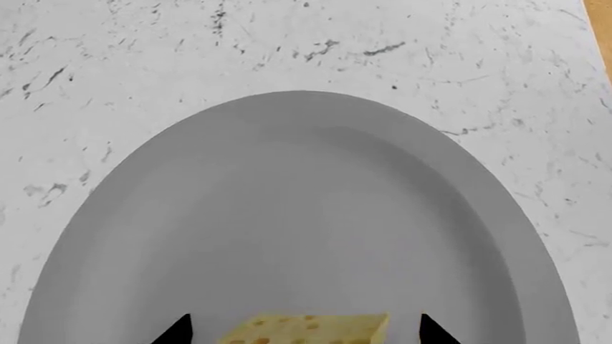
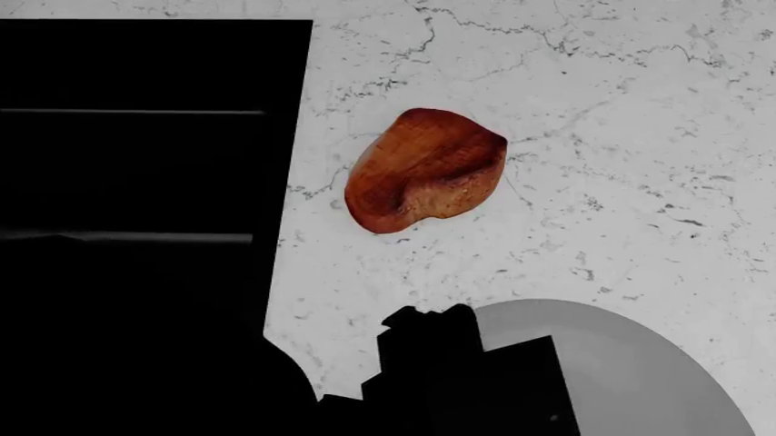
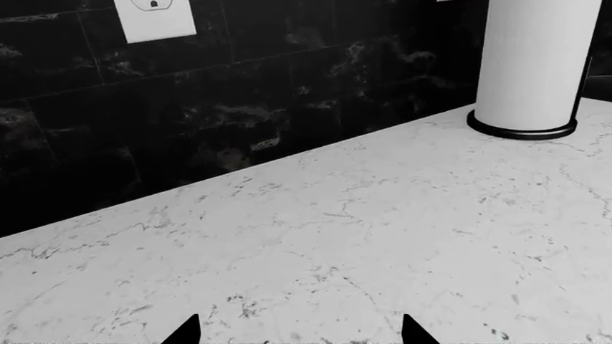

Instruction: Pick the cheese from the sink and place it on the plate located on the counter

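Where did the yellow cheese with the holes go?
The cheese is over the grey plate on the white counter, sitting between the left gripper's fingertips in the left wrist view. The head view hides it behind the arm.

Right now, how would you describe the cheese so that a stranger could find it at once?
Start from the white marble counter and find the round grey plate on it. Over the plate, between the left pincer tips, is the cheese. It is pale yellow with small darker holes, unlike the glossy reddish-brown lump lying farther off on the counter.
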`<state>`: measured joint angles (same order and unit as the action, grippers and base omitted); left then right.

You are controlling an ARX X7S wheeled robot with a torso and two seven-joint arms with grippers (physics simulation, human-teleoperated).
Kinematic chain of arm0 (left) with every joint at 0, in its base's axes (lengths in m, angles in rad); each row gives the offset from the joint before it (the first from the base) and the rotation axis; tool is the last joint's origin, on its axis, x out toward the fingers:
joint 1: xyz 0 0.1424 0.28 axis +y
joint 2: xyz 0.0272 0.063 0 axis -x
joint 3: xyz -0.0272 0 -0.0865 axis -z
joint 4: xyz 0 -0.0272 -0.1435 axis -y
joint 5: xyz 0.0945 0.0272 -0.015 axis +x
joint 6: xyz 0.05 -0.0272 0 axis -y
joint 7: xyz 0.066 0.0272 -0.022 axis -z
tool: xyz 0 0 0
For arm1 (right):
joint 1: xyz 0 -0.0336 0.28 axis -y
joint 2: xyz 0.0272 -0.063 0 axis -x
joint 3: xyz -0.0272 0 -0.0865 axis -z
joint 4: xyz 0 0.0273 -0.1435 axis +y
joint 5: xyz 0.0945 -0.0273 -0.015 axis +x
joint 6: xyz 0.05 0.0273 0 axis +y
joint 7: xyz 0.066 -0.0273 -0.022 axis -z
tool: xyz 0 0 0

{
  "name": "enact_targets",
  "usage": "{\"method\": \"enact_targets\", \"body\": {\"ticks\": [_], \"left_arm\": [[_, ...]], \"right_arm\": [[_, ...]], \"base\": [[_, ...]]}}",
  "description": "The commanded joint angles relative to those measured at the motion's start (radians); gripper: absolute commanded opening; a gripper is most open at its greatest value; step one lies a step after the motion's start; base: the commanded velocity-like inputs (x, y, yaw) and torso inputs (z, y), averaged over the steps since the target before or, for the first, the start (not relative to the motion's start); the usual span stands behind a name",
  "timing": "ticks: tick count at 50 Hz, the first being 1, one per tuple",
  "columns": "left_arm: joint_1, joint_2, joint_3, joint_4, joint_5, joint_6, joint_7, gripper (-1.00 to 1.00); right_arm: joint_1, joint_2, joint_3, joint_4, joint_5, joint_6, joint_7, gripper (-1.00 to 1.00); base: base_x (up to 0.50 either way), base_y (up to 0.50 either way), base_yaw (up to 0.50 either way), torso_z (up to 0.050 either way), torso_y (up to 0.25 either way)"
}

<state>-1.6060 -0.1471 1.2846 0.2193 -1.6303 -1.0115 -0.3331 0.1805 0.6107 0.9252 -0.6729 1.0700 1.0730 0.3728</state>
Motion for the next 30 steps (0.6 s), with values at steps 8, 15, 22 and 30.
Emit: {"method": "enact_targets", "body": {"ticks": [8, 15, 22, 30], "left_arm": [[-0.001, 0.005, 0.011, 0.004, 0.000, 0.006, -0.002, 1.00], [-0.026, 0.006, -0.002, 0.020, -0.032, 0.000, -0.024, 1.00], [-0.075, -0.001, -0.027, 0.051, -0.096, -0.014, -0.068, 1.00], [-0.114, -0.015, -0.048, 0.074, -0.151, -0.021, -0.095, 1.00]], "right_arm": [[-0.010, 0.003, 0.030, -0.019, 0.043, 0.019, 0.025, 1.00], [-0.018, 0.003, 0.042, -0.022, 0.050, 0.018, 0.025, 1.00], [-0.022, 0.000, 0.044, -0.028, 0.058, 0.021, 0.032, 1.00], [-0.012, -0.001, 0.023, -0.019, 0.048, 0.009, 0.030, 1.00]], "base": [[0.00, 0.00, 0.00, 0.000, 0.000], [0.00, 0.00, 0.00, 0.000, 0.000], [0.00, 0.00, 0.00, 0.000, 0.000], [0.00, 0.00, 0.00, 0.000, 0.000]]}}
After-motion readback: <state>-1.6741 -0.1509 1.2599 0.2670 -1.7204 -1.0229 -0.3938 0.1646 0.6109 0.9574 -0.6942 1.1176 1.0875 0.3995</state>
